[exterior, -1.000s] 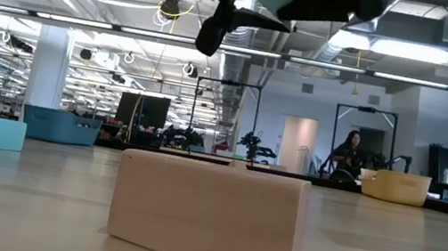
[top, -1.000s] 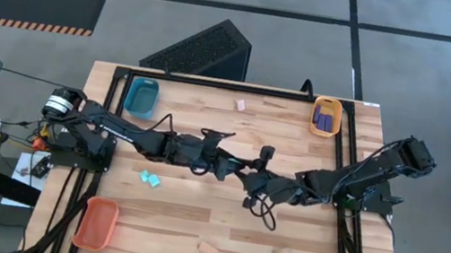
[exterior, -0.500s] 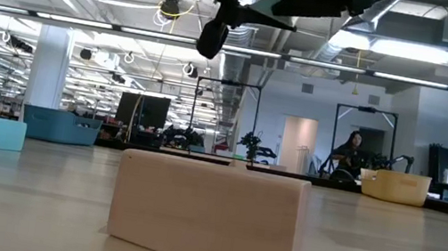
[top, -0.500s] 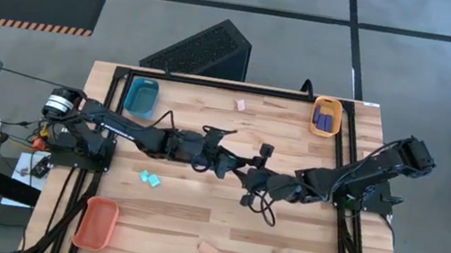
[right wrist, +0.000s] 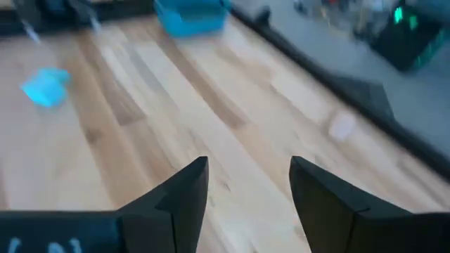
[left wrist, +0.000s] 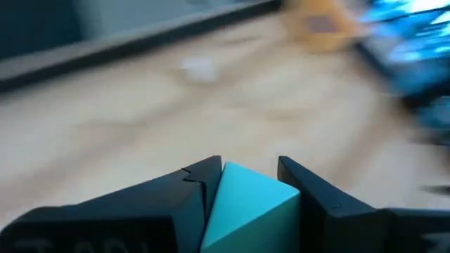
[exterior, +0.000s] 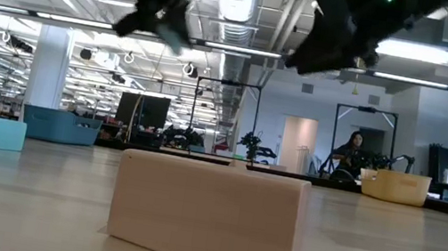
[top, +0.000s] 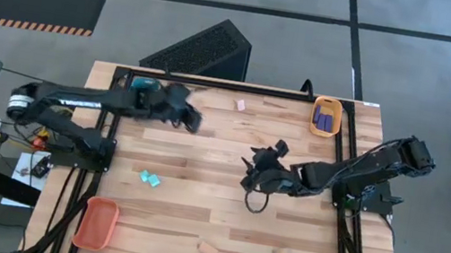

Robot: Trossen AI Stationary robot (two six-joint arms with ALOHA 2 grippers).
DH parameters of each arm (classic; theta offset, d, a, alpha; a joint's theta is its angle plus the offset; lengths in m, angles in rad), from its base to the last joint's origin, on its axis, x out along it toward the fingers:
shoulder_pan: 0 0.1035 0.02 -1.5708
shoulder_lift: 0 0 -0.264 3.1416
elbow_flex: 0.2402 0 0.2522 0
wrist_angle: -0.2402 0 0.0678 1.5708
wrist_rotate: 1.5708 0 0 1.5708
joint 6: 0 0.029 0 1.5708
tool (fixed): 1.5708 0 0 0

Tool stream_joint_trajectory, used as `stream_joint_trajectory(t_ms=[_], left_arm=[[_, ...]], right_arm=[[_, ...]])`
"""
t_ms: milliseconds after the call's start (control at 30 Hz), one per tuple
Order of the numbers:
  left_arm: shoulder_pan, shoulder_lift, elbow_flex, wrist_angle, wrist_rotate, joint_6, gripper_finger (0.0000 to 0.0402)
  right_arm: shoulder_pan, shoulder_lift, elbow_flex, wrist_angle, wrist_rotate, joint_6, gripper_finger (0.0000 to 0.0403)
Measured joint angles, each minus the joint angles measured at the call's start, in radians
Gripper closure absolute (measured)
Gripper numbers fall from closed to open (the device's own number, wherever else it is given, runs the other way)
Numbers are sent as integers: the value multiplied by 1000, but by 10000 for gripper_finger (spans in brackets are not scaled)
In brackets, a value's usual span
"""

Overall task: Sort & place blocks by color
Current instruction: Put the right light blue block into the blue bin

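A cyan block [left wrist: 242, 207] sat clamped between the fingers [left wrist: 193, 186] of the left hand [top: 189, 117], which hung over the back-left part of the counter [top: 192, 221], just beside the teal tray [top: 143, 88]. Two more cyan blocks [top: 149, 178] lay together on the counter's left half, well apart from that hand. A small pale block [top: 241, 104] rested near the back edge, and a tan block [top: 208, 250] lay near the front edge; the low view showed this tan block [exterior: 207, 218] close up. Dark blue blocks [top: 326, 117] lay in the yellow-orange tray [top: 325, 130] at the back-right corner. The orange tray [top: 97, 223] stood at the front-left corner.

The right hand [top: 257, 170] hovered over the middle of the counter, its fingers [right wrist: 179, 193] spread apart with nothing between them.

In the low view, a person [exterior: 350, 154] was visible far back in the room.
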Motion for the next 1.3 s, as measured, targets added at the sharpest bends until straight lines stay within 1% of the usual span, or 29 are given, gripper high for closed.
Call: stream_joint_trajectory(t_ms=[100,200,333,400,467,600,667,800,867,933,1000,1067,1200,1300], left_arm=[[135,-23,0,-193,-89,65,311],[275,5,-2,-307,-147,131,311],[437,63,-3,-310,-141,228,311],[494,106,-3,-308,-142,263,310],[549,151,-3,-311,-143,287,295],[626,249,-3,-311,-140,337,253],[652,287,-3,-309,-125,354,244],[690,329,-3,-305,-25,386,239],[692,328,-3,-284,-6,417,238],[691,317,-3,-252,1,436,238],[685,294,-3,-205,36,438,237],[675,270,-3,-151,109,438,236],[614,230,-3,11,308,438,236],[535,213,-3,133,387,414,236]], right_arm=[[-34,0,0,-90,-47,84,184],[-65,-5,0,-139,-70,165,188],[-108,-14,2,-146,-76,290,196],[-134,-13,2,-148,-79,344,199],[-158,-14,2,-145,-97,382,202],[-190,-14,2,-148,-178,435,206],[-192,-14,2,-152,-209,450,207],[-189,-14,2,-181,-211,566,207],[-183,-14,2,-184,-214,616,208],[-181,-14,2,-183,-233,620,209],[-183,-14,2,-184,-267,608,210],[-183,-22,2,-189,-295,608,213],[-172,-24,2,-163,-314,640,222],[-151,-24,2,-136,-318,638,231]])
